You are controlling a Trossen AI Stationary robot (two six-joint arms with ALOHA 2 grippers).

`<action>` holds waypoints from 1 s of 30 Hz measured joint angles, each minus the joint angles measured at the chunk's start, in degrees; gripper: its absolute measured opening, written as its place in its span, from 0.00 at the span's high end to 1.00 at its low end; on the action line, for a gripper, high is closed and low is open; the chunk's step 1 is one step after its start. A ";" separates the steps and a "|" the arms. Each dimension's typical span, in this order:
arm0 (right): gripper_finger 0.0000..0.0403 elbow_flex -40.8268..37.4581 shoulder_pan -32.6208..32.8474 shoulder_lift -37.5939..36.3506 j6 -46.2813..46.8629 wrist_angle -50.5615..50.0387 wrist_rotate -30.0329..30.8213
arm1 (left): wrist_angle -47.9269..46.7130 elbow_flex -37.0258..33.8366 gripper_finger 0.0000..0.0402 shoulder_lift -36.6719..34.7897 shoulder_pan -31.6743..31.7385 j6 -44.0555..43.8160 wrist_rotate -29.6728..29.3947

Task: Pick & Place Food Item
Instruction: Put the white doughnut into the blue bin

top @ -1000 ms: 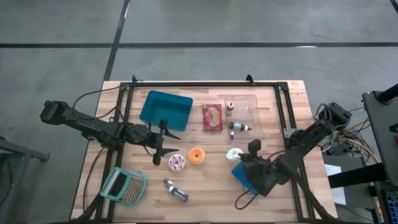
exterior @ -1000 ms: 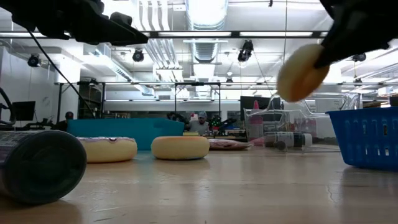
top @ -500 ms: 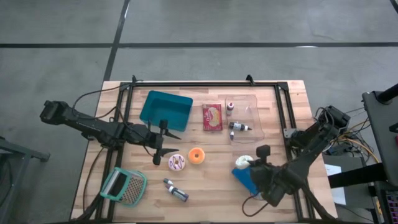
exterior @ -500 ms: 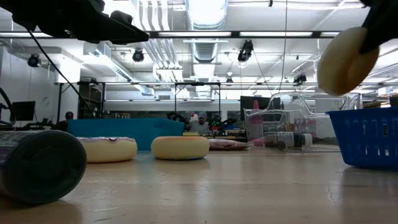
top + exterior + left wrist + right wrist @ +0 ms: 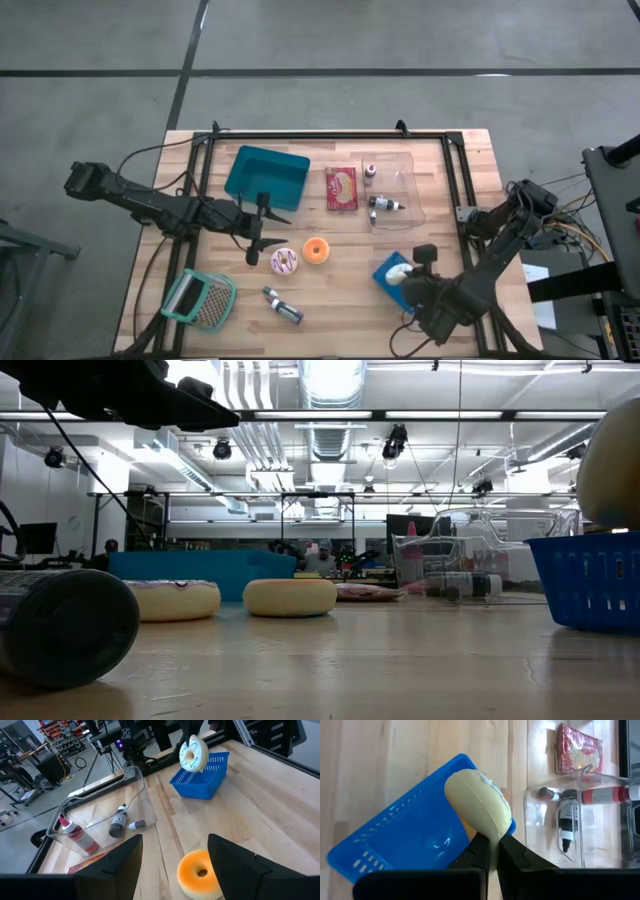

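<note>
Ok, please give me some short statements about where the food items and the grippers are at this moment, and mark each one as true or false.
1. The right gripper is shut on the white donut. True.
2. The white donut lies flat on the floor of the blue basket. False: it is held in the air above the basket, as the left wrist view shows.
3. The orange donut is inside the teal bin. False: it lies on the bare table, apart from the bin.
4. The left gripper is open and holds nothing. True.
5. The pink-frosted donut lies next to the orange donut on the table. True.
6. The clear tray is empty. False: it holds small bottles.
</note>
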 joint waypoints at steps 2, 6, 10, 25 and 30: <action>0.98 -0.72 -0.04 0.62 0.25 0.03 0.06 | 0.00 0.00 0.43 0.00 0.02 0.02 0.00; 0.98 -2.13 -0.04 2.11 0.87 0.05 -0.05 | 0.00 0.00 0.43 0.00 0.04 0.02 -0.42; 0.98 -2.95 -0.04 3.81 1.03 0.33 -0.32 | 0.00 0.00 0.43 0.00 0.09 0.02 -0.84; 0.97 -5.46 -0.30 4.16 0.91 3.87 -9.48 | -0.02 0.00 0.43 0.02 0.13 0.02 -1.31; 0.91 -5.46 -0.33 4.16 -0.07 4.83 -10.50 | -0.02 0.00 0.43 0.02 0.13 0.02 -1.31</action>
